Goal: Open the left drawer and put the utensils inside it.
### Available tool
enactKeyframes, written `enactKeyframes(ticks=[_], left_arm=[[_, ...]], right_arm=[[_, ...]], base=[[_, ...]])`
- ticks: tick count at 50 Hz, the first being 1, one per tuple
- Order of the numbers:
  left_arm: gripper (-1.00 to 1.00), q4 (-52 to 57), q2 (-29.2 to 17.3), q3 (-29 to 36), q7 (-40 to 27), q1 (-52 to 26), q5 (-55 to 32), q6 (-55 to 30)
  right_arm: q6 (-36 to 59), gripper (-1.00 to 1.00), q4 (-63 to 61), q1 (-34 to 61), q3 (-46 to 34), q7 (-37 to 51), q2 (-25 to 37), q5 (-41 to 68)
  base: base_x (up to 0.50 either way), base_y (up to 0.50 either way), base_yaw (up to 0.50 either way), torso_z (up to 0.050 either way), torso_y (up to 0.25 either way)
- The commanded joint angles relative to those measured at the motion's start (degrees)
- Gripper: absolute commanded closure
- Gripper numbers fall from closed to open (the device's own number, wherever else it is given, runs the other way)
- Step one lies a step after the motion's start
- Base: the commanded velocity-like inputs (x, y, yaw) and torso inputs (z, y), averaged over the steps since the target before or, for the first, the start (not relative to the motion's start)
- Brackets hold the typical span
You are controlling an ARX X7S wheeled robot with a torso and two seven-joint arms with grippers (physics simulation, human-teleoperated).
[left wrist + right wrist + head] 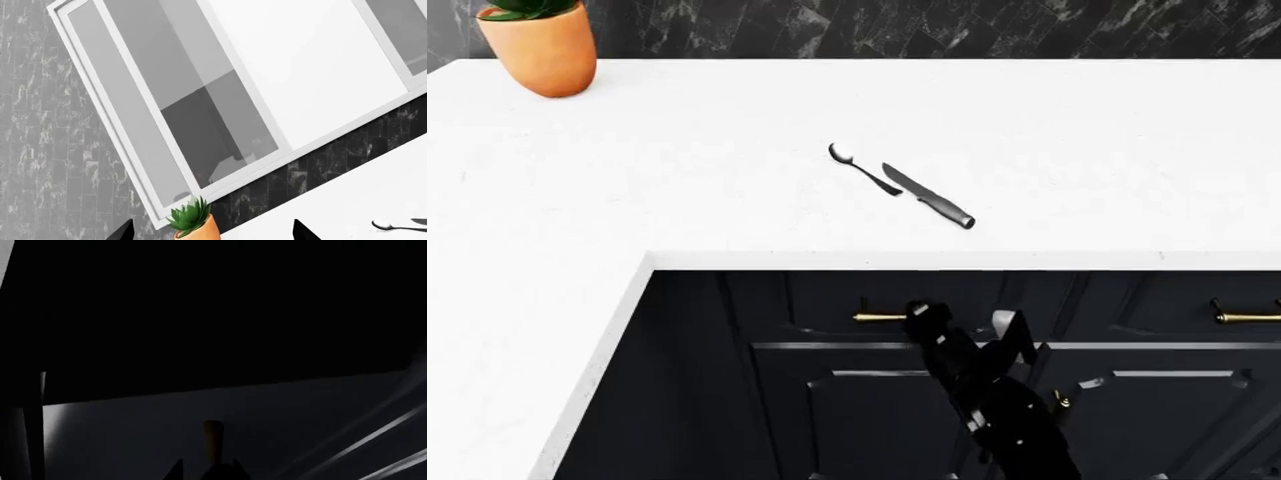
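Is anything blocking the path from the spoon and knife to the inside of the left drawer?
Yes: the left drawer itself is shut under the countertop, so its front closes off the inside. The spoon and knife lie bare on the countertop above it. An end effector is near the brass handle.

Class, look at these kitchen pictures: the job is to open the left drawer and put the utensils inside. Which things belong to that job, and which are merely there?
Belong to the job:
left drawer, shut
spoon
knife

Merely there:
potted plant
right drawer
window
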Motion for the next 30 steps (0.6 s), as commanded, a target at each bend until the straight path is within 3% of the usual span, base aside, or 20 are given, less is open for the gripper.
enactKeyframes(ticks=[1, 19, 22, 25, 30], left_arm=[[-1.0, -0.1, 0.0, 0.1, -0.1, -0.3, 0.1, 0.0], [-1.0, 0.2, 0.0, 0.1, 1.3, -0.7, 1.0, 0.6], [-1.0, 0.2, 0.0, 0.1, 1.4, -0.7, 1.1, 0.6], [-1.0, 0.3, 0.0, 0.1, 1.5, -0.8, 1.1, 0.7], [-1.0, 0.3, 0.0, 0.1, 1.7, -0.9, 1.2, 0.8]], right_arm=[[0.2, 1.0, 0.7, -0.4, -0.6, 1.3, 0.0, -1.9], [-1.3, 1.0, 0.6, -3.3, 14.7, 8.0, 0.3, -10.6], [0.4, 1.0, -2.1, -5.3, 13.1, 8.3, 0.1, -9.8], [6.5, 1.0, -22.4, -15.6, -2.5, 17.8, 0.0, 8.1], [10.4, 1.0, -36.5, -23.6, -6.3, 22.4, 0.6, 13.9]], base=[[0.0, 0.0, 0.0, 0.0, 0.0], [0.0, 0.0, 0.0, 0.0, 0.0], [0.0, 0.0, -0.01, 0.0, 0.0], [0.0, -0.01, -0.01, 0.0, 0.0], [0.0, -0.01, -0.01, -0.003, 0.0]])
